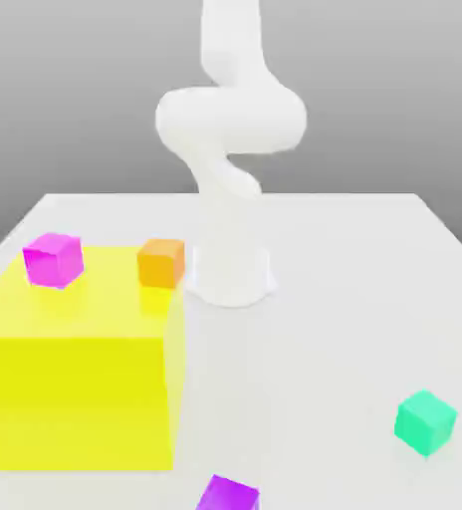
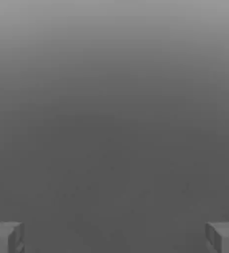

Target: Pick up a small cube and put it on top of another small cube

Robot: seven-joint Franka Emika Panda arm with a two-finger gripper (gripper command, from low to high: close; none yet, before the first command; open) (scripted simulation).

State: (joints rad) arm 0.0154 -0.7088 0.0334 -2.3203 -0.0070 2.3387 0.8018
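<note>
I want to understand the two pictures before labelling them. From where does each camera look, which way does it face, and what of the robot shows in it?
Exterior view: off the arm, above the white table, facing the white arm across the big yellow block, small magenta cube, small orange cube, small teal-green cube and purple cube.
Hand view: on the hand, facing a plain grey ground; two grey fingertips stand wide apart, nothing between them.
Shared: no thing appears in both; only the same robot.
</note>
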